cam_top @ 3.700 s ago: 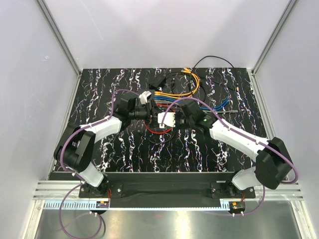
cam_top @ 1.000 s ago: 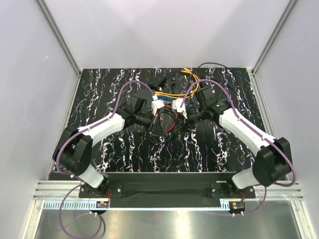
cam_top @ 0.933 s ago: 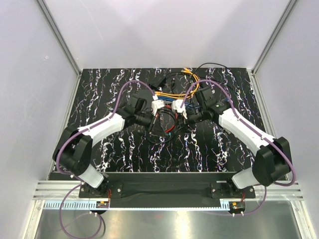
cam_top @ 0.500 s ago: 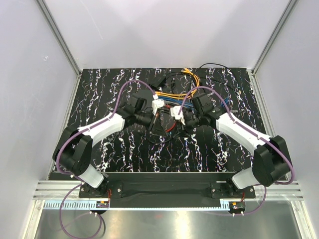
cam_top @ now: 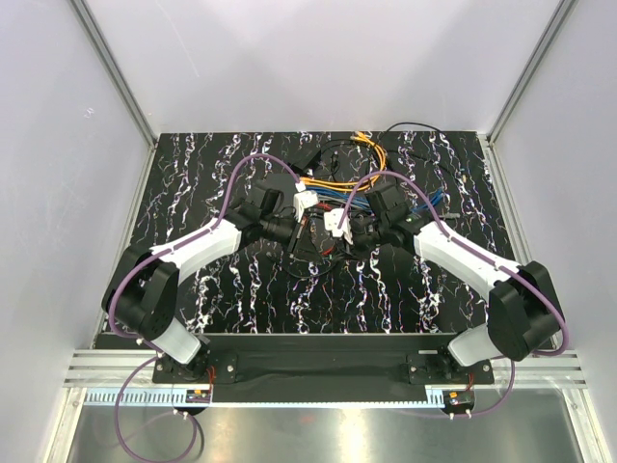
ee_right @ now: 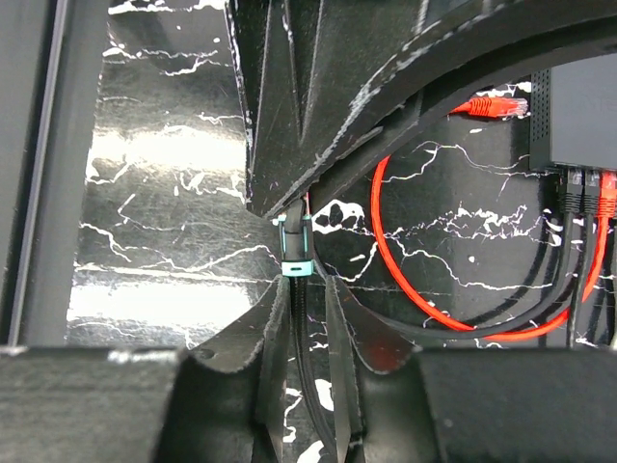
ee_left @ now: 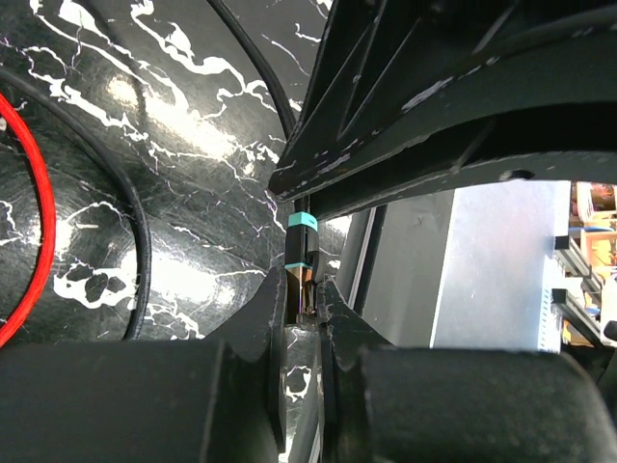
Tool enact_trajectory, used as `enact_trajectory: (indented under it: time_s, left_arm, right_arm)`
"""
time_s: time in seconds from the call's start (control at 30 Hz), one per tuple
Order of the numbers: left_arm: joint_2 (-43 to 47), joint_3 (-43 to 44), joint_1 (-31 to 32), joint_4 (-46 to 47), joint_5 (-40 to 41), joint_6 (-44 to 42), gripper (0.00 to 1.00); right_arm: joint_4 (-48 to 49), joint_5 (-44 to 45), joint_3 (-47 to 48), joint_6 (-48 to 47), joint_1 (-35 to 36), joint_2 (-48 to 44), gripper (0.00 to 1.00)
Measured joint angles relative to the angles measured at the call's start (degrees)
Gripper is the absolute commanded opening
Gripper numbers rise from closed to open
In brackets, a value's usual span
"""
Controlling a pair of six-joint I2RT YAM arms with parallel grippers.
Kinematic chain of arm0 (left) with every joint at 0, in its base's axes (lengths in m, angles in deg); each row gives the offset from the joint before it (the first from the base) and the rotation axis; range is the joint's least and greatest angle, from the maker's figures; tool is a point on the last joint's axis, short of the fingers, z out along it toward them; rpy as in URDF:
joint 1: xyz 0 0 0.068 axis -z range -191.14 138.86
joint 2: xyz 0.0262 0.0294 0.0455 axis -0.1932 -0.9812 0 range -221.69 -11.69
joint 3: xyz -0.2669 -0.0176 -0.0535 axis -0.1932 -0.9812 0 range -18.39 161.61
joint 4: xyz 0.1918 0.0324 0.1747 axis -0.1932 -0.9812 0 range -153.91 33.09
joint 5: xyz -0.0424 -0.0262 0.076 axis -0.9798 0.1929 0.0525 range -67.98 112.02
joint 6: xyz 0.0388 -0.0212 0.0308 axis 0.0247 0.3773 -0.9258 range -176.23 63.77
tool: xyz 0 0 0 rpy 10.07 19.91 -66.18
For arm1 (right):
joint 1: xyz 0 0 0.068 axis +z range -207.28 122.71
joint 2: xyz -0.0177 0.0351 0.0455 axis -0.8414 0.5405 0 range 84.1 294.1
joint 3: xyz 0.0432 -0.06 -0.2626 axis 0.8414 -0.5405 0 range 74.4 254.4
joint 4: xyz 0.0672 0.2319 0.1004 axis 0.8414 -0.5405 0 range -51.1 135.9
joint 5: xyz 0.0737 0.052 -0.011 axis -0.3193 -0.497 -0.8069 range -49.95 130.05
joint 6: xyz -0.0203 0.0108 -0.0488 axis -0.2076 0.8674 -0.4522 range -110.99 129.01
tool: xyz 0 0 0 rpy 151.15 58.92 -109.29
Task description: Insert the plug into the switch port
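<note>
Plug (ee_left: 302,253), teal collar, on black cable: mid-table, bridging my two grippers. Left gripper (ee_left: 304,294): my fingers pinched together on plug's clear tip. Right gripper (ee_right: 304,285) faces it from right. Its fingers sit close on either side of black cable just behind teal collar; cannot tell if they actually clamp. Switch (ee_right: 583,92) flat on marbled table (ee_right: 164,164) close by, apart from plug, cables in its sockets. Red cable (ee_right: 405,260) loops between.

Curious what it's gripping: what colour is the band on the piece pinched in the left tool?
The band is teal; the left wrist view shows it best.
</note>
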Motion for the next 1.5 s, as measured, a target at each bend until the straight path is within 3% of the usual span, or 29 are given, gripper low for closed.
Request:
enact_trajectory:
  time_s: [0.2, 0.27, 0.3, 0.33, 0.37, 0.5, 0.6, 0.7, 0.83, 0.97, 1.27, 1.5]
  left_arm:
    - [0.0, 0.0, 0.1, 0.7, -0.5, 0.6, 0.00]
    - [0.0, 0.0, 0.1, 0.8, -0.4, 0.7, 0.00]
    - [0.0, 0.0, 0.1, 0.9, -0.4, 0.7, 0.00]
    - [0.0, 0.0, 0.1, 1.0, -0.3, 0.7, 0.05]
    - [0.0, 0.0, 0.1, 0.9, -0.3, 0.9, 0.22]
    - [-0.1, 0.0, -0.2, 1.6, -0.7, 2.0, 0.48]
    - [0.0, 0.0, -2.0, 2.3, -1.0, 4.2, 0.58]
    - [0.0, 0.5, -7.8, 3.0, -0.9, 7.2, 0.65]
    - [-0.4, 5.7, -18.1, 0.2, 2.8, 7.5, 0.67]
    - [-3.2, 13.6, -24.0, -2.2, 7.1, 6.2, 0.68]
    - [-18.8, 26.0, -25.4, -11.8, 14.2, 1.8, 0.69]
    - [-27.1, 33.5, -25.4, -15.2, 16.8, 0.0, 0.70]
  right_arm:
    - [0.0, 1.1, -0.9, -2.0, 0.2, 0.0, 0.22]
    - [0.0, 1.2, -1.2, -2.1, 0.2, 0.0, 0.15]
    - [0.0, 1.2, -1.2, -2.1, 0.2, 0.0, 0.01]
    - [0.0, 1.3, -1.2, -2.4, 0.3, 0.0, 0.00]
    - [0.0, 1.4, -1.2, -2.2, 0.3, 0.0, 0.00]
    - [1.0, 2.3, -1.3, -1.3, 0.4, 0.0, 0.00]
    - [3.4, 5.3, -1.5, 0.7, 0.4, 0.7, 0.00]
    - [4.7, 10.3, -0.5, 2.4, 0.5, 4.7, 0.00]
    - [4.2, 17.2, 3.9, 4.0, 0.5, 13.4, 0.00]
    - [3.7, 22.3, 9.1, 5.2, 0.5, 19.4, 0.00]
    - [3.8, 28.1, 24.6, 6.0, 0.5, 31.5, 0.00]
    - [2.0, 30.4, 31.2, 6.0, 0.5, 39.4, 0.00]
